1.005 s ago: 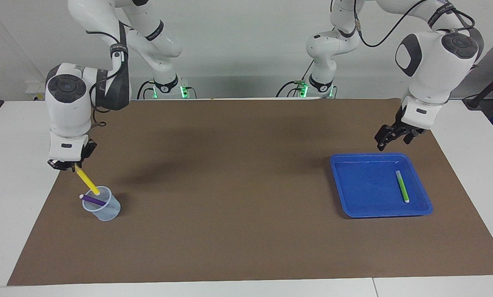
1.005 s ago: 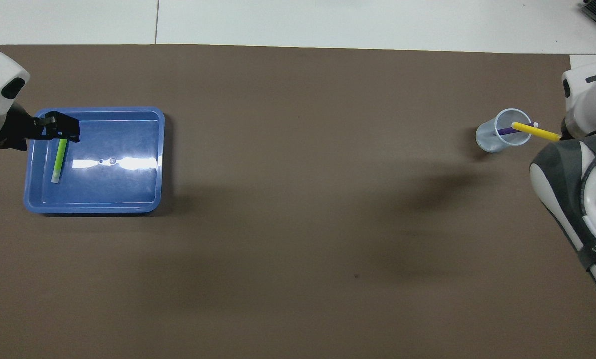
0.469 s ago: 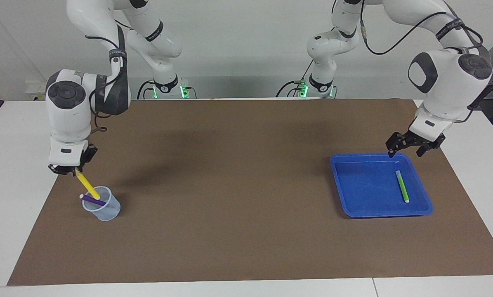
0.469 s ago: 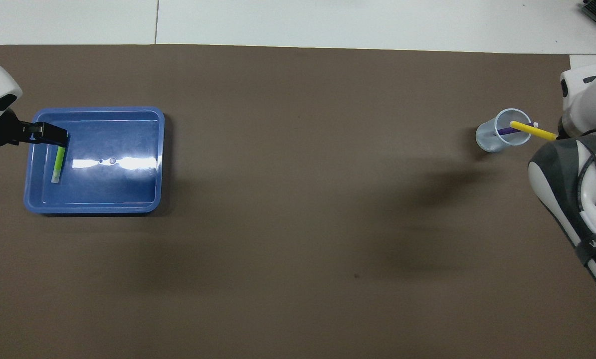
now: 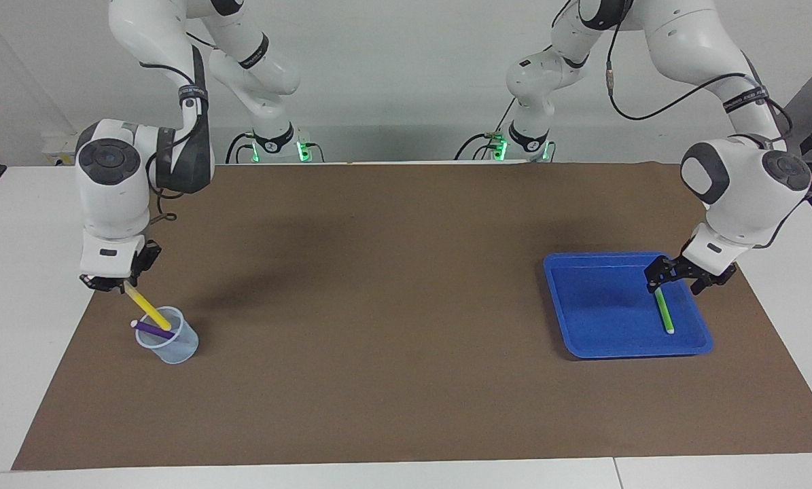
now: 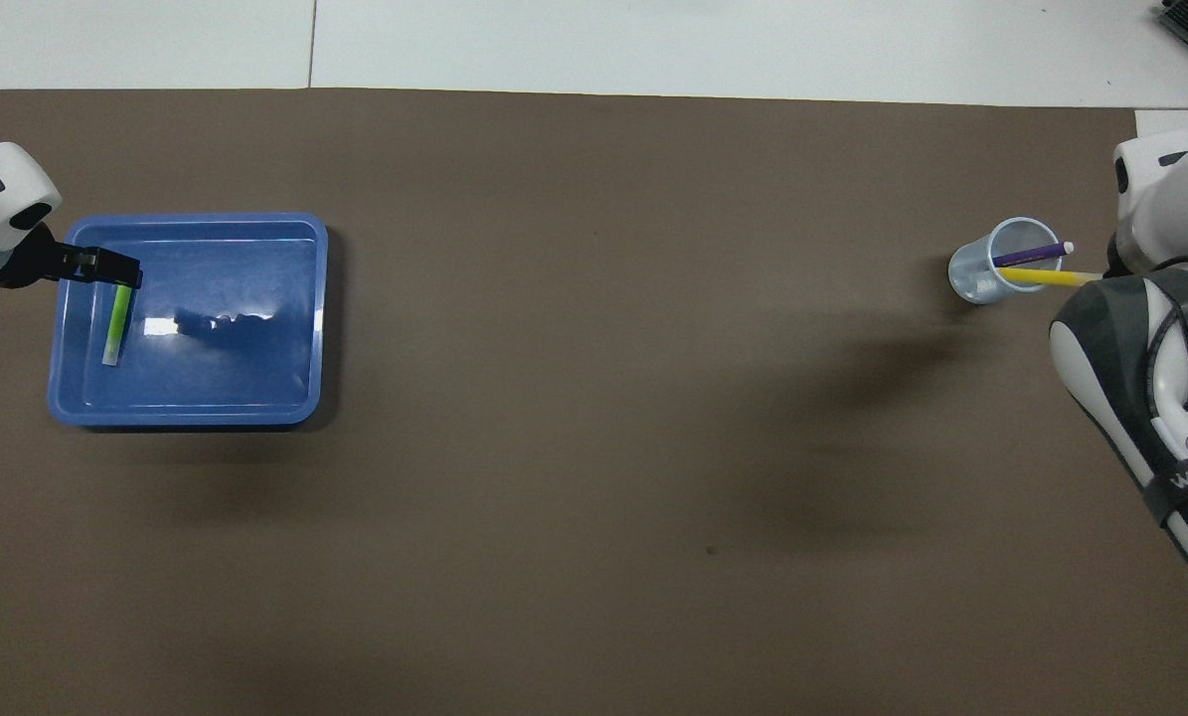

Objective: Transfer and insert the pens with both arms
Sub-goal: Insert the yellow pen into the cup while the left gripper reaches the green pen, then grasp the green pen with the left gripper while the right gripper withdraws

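Of the 3 pens, 2 are at the clear plastic cup (image 5: 174, 346), which stands on the brown mat (image 5: 392, 305) in the lower left of the facing view, toward the right arm's end of the bench (image 5: 11, 272).

The purple pen (image 5: 153, 329) lies slanted in the cup, its pale cap end poking out over the rim. The yellow pen (image 5: 144, 308) leans steeply with its lower end inside the cup. Its upper end is at the tips of the right end effector (image 5: 117, 282), which hangs just above the cup. I cannot tell whether those fingers are pinching the yellow pen or have let go of it. In the overhead view the 2 pens sit close together at the middle right of the frame, both reaching out over the cup's rim toward the right arm.

The green pen (image 5: 664, 311) lies flat in the blue tray (image 5: 637, 352), at the right of the facing view and the left of the overhead view, close to the tray wall nearest the left arm's end of the bench.

The left end effector (image 5: 677, 278) hovers over the tray with its fingers spread, 1 fingertip (image 5: 654, 275) above the pen end that lies nearer to the robots. It holds nothing.
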Motion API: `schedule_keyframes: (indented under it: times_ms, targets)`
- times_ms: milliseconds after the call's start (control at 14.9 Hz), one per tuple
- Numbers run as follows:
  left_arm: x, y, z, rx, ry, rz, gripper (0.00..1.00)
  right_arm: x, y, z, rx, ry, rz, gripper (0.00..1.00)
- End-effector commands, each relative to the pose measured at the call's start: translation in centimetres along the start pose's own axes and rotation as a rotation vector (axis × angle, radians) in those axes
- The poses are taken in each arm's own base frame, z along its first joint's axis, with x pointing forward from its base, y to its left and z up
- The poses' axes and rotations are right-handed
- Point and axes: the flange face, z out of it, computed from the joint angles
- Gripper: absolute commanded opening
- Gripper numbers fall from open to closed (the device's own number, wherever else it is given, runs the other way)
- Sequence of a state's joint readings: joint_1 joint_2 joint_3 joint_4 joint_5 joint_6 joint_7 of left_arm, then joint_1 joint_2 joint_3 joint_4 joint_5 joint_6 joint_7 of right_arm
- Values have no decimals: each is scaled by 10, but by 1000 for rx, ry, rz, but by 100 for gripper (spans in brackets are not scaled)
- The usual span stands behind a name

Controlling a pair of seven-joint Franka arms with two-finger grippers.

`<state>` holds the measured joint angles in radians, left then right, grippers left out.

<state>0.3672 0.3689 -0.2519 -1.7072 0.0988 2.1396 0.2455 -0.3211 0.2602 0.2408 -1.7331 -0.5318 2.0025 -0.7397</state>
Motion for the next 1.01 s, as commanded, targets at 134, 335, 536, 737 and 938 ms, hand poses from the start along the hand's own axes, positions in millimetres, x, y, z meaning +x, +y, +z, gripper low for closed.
schedule_keyframes:
  times_ms: [134, 335, 536, 737, 938]
  targets:
    - [14, -15, 37, 12, 49, 35, 100, -3, 4, 4, -13, -4, 23, 62]
    - [19, -23, 63, 12, 95, 59, 100, -3, 5, -15, 6, -33, 27, 62]
    - [20, -31, 69, 31, 97, 72, 100, -5, -4, -42, 52, -24, 40, 62]
    - [21, -35, 77, 34, 103, 78, 100, -9, -21, -68, 142, 13, 82, 62]
    - [16, -32, 88, 31, 118, 76, 100, -6, -43, -103, 177, 15, 114, 64]
